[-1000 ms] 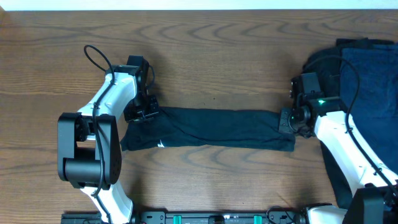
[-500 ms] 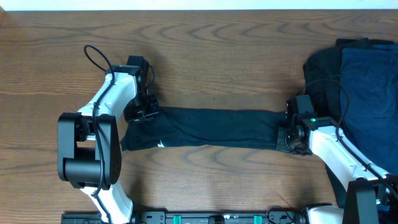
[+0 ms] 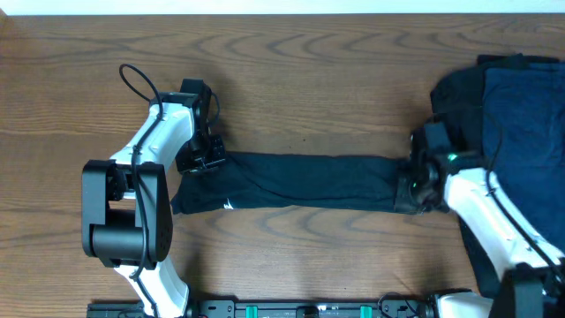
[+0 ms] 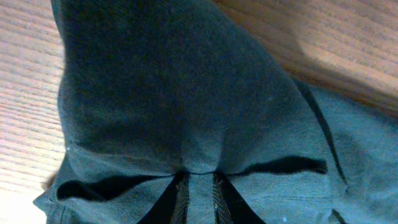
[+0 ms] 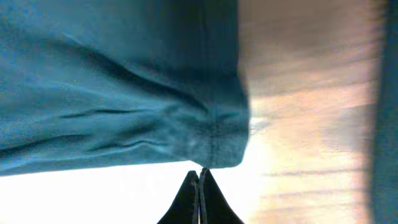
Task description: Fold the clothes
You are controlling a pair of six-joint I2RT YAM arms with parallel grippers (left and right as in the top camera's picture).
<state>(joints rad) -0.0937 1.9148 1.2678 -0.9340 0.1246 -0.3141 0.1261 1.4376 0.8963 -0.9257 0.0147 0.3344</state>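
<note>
A dark shirt (image 3: 309,181) lies folded into a long narrow band across the middle of the wooden bench (image 3: 309,79), running left to right. A small white label (image 3: 228,205) shows on its near edge, towards the left end.

The left tool (image 3: 210,161) sits at the far left corner of the band. In the left wrist view its fingers (image 4: 176,202) stand slightly apart over the cloth, which lies unpinched between them, with folds spreading away to either side.

The right tool (image 3: 408,187) is at the right end of the band. The right wrist view is blurred, but its fingers (image 5: 186,199) are pressed together. Their tips are above the bench by the stitched hem at the corner of the cloth and hold nothing.

A pile of clothes (image 3: 521,106), black and navy, lies at the far right of the bench, just beside the right arm.
</note>
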